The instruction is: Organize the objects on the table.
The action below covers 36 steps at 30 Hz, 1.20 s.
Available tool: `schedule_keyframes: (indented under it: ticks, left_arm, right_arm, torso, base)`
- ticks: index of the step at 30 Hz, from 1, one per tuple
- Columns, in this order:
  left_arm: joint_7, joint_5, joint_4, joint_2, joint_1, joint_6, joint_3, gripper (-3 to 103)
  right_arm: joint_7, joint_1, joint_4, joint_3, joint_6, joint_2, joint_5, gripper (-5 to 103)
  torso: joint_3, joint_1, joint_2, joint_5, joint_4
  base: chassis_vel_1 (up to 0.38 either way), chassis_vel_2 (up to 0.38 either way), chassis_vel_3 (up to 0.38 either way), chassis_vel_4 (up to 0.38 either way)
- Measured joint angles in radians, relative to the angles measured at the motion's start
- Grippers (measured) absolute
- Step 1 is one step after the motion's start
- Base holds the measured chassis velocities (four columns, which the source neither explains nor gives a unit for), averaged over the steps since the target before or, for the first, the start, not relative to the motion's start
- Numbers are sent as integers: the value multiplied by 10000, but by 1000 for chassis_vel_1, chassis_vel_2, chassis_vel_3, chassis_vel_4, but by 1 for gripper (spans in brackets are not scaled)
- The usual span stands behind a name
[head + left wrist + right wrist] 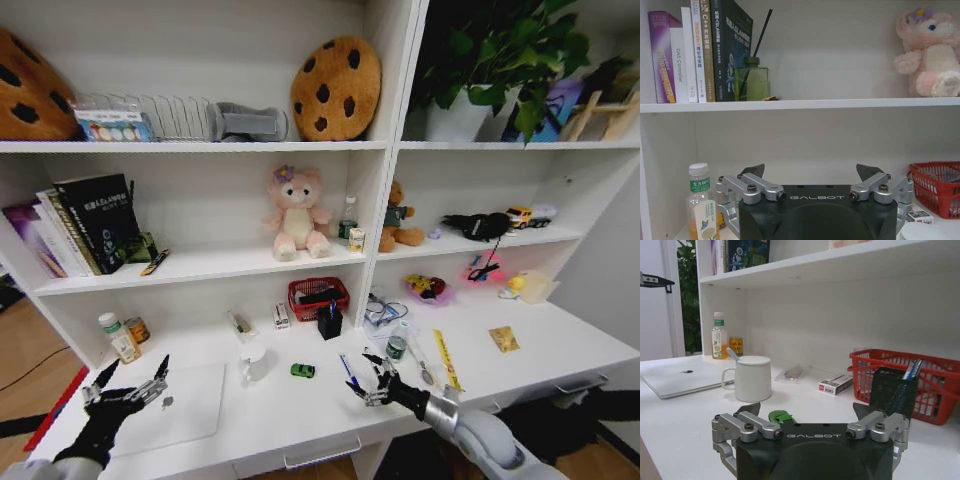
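Note:
The silver laptop (185, 408) lies shut on the left of the white table (300, 415). My left gripper (133, 372) hovers open over the laptop's left part, empty, and its fingers (754, 171) face the shelving. A tiny green toy car (302, 370) sits mid-table beside a white mug (253, 362). A blue pen (348, 368) lies just right of the car. My right gripper (368, 377) is open and empty low over the table beside that pen. In the right wrist view the car (781, 416) lies between and beyond its fingers (751, 410), with the laptop (682, 377) farther off.
A red basket (318, 297) and a black pen holder (330, 322) stand at the back of the table, with small bottles (122, 338) at the back left. A yellow strip (446, 360) and a small bottle (397, 347) lie right of my right gripper. Books (700, 50) and a green container (751, 80) stand at the left end of the shelf above.

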Motion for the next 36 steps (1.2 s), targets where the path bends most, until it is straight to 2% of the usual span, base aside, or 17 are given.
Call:
schedule_keyframes:
  ticks: [4,7,11,13,19,27,36]
  left_arm:
    - [2,0,0,0,0,0,0,100]
    - [3,0,2,0,1,3,0,100]
    - [2,-1,3,0,0,2,1,100]
    - [4,-1,4,0,0,2,1,100]
    - [6,-2,4,0,0,2,2,100]
    - [6,-3,4,0,0,2,1,100]
    - [5,-3,4,0,0,-1,1,100]
  right_arm:
    - [-25,825,-445,-720,-50,13,0,100]
    - [-321,2221,-1281,-1950,-75,-24,93,100]
    - [-531,2929,-1716,-2685,-95,-26,186,100]
    - [-701,3691,-2124,-3620,-274,68,493,100]
    - [-792,4881,-2984,-4750,-320,524,493,100]
    - [-815,6133,-3822,-5797,-179,918,266,100]
    - [-854,6298,-4000,-6169,-70,1019,100,100]
  torso:
    - [-1,0,0,1,2]
    - [0,0,0,-1,5]
    - [0,0,0,-3,3]
    - [0,0,-1,-3,2]
    - [-1,0,-1,-3,3]
    - [-1,0,-1,-2,3]
    - [-1,-1,0,-1,2]
  base:
    - [0,0,0,0]
    - [0,0,0,0]
    - [0,0,0,0]
    - [0,0,0,0]
    - [0,0,0,0]
    - [0,0,0,0]
    - [0,0,0,0]
